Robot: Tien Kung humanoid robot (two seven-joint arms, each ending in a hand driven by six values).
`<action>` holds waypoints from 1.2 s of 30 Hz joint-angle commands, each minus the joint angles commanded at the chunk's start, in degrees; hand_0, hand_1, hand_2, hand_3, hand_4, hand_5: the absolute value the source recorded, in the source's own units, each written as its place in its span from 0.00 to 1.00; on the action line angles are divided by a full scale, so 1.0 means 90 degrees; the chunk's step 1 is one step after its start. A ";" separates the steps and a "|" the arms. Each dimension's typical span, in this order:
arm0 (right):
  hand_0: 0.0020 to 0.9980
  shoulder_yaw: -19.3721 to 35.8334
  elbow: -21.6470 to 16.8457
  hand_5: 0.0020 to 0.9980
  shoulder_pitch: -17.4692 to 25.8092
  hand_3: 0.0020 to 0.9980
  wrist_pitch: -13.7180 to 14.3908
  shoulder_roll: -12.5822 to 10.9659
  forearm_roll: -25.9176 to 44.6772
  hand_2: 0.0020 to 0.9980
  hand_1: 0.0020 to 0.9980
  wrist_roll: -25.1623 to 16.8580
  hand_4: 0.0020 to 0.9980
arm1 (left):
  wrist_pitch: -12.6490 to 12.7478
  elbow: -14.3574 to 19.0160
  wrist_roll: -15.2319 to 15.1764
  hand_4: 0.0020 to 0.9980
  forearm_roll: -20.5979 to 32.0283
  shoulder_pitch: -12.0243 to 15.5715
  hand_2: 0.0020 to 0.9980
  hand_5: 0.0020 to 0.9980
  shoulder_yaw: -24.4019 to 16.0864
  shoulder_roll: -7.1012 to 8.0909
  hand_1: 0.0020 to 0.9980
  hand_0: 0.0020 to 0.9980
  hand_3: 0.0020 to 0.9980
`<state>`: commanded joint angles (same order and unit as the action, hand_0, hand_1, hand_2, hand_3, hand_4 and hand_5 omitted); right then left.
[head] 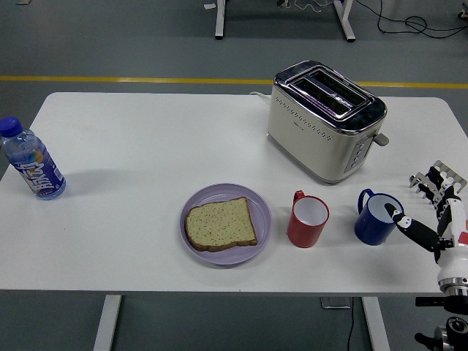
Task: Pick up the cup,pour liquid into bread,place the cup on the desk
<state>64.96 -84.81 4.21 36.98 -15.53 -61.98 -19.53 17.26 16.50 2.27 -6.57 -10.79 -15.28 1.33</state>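
A blue cup stands near the table's front right, handle to the upper left. A red cup stands just left of it. A slice of bread lies on a lilac plate left of the red cup. My right hand comes in from the lower right, fingers spread open. Its thumb reaches over the blue cup's right rim, while the other fingers stay apart to the right. The hand holds nothing. My left hand is out of view.
A cream toaster stands behind the two cups. A blue-capped water bottle stands at the table's left edge. The white table is bare between bottle and plate.
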 joint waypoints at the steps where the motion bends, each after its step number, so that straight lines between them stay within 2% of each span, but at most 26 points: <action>1: 0.95 -0.0036 0.0060 0.05 -0.0011 0.93 0.0000 0.0004 0.0020 0.94 0.84 -0.0047 0.97 | 0.0000 -0.0001 -0.0001 0.25 0.0000 0.0002 0.70 1.00 0.0000 0.0000 0.69 0.68 0.55; 16: 0.95 -0.0282 0.0849 0.05 -0.0300 0.93 0.0000 0.0082 0.0193 0.93 0.84 -0.0298 0.97 | 0.0002 -0.0002 0.0017 0.25 -0.0013 -0.0020 0.70 1.00 -0.0020 -0.0002 0.69 0.69 0.55; 36: 0.95 -0.0509 0.1460 0.04 -0.0567 0.94 0.0000 0.0195 0.0335 0.94 0.84 -0.0427 0.98 | 0.0001 0.0000 0.0021 0.25 0.0019 -0.0046 0.70 1.00 -0.0009 -0.0010 0.69 0.69 0.56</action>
<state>60.38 -71.66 -0.89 36.98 -13.77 -58.96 -23.38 17.28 16.51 2.46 -6.41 -11.21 -15.36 1.24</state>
